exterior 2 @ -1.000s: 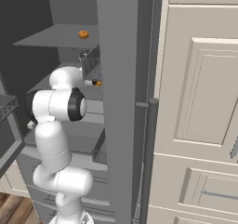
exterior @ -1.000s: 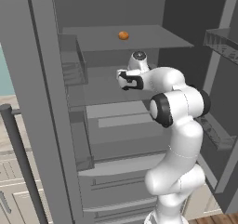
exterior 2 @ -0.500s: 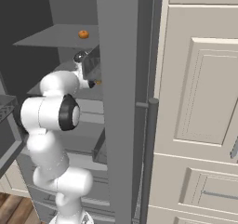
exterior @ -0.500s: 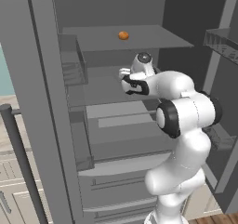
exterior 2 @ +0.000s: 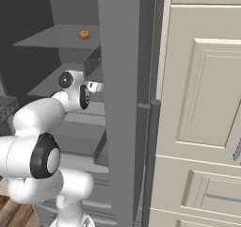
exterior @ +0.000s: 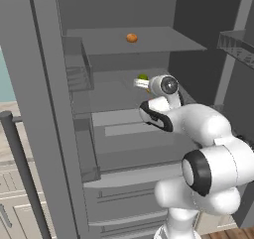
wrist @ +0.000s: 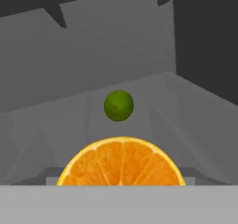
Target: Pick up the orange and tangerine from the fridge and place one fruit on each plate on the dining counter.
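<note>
Fridge: the fridge [exterior: 44,109] stands open, its grey doors swung to either side; grey shelves and door bins show inside in both base views.
Upper shelf: a small round orange-coloured fruit [exterior: 131,37] sits alone on the top shelf [exterior: 163,39], at about 11 o'clock from the hand in the left base view; the right base view shows it too [exterior 2: 84,34], at roughly 12 o'clock above the wrist.
Middle shelf: a cut orange [wrist: 122,161], flesh face toward the camera, is held in the gripper at 6 o'clock in the hand view, very near the lens; its segments radiate from the lower edge.
Green fruit: a small round lime-like fruit [wrist: 118,105] rests farther back on the middle shelf, at 12 o'clock from the cut orange and apart from it; the left base view shows it as a green spot [exterior: 143,77] just past the hand.
Arm: the white arm reaches into the fridge at middle-shelf height, wrist level, hand directed toward the back wall.
Gripper: the gripper [exterior: 140,84] lies at the near edge of the middle shelf, holding the cut orange; the right base view shows it as a pale tip [exterior 2: 94,86] beside the door edge. The fingers are closed on the orange.
Right side: cream panelled cabinets [exterior 2: 202,108] stand at 3 o'clock of the fridge door in the right base view.
</note>
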